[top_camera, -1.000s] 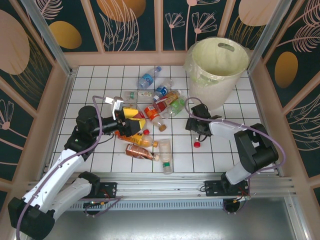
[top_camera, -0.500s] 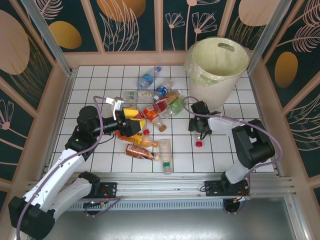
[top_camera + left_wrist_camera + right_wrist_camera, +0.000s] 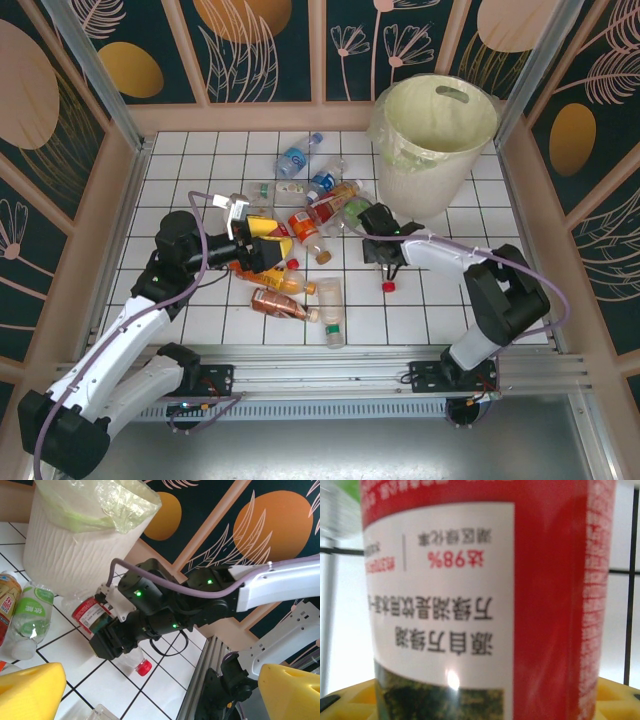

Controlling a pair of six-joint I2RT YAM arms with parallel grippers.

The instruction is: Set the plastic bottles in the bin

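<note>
Right end effector [image 3: 386,258] clasps red-labelled bottle [image 3: 88,614], cap [image 3: 388,287] pointing nearward.

Red-labelled bottle [image 3: 470,580] (print upside down) sits between yellow fingers [image 3: 616,696].

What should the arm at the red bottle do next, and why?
Probably lift it straight up. The right gripper sits around the red-label bottle, its red cap down at the tiles, and the tall bin stands just beyond, so the bottle needs height to clear the rim.
</note>
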